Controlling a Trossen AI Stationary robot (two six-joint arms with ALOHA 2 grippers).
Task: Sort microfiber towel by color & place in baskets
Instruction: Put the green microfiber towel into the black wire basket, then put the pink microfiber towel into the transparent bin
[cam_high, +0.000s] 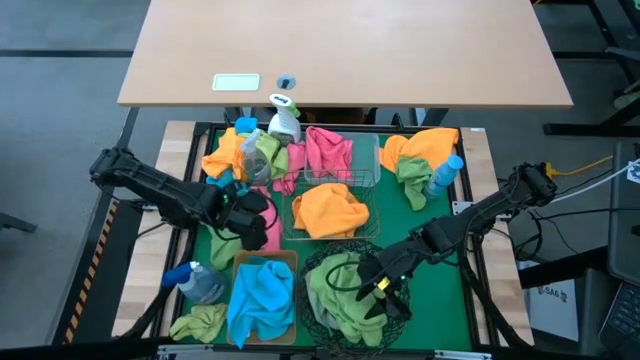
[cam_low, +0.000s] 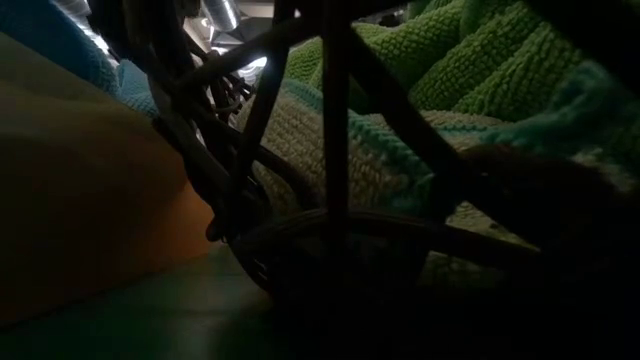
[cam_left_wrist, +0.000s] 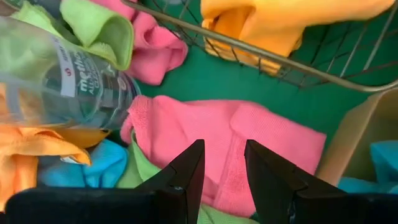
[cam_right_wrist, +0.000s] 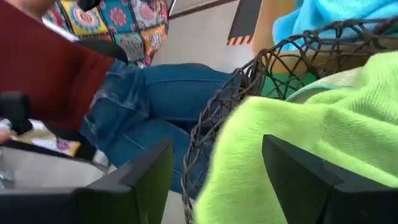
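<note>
We see the right gripper (cam_high: 385, 288) spread wide over the round black basket (cam_high: 318, 270), green towel (cam_high: 340, 295) beneath; left gripper (cam_left_wrist: 222, 163) parted above a pink towel (cam_left_wrist: 249, 140).

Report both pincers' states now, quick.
Left pincer: open, empty, above the pink towel.
Right pincer: open, empty, over the green towel in the round black basket.
</note>
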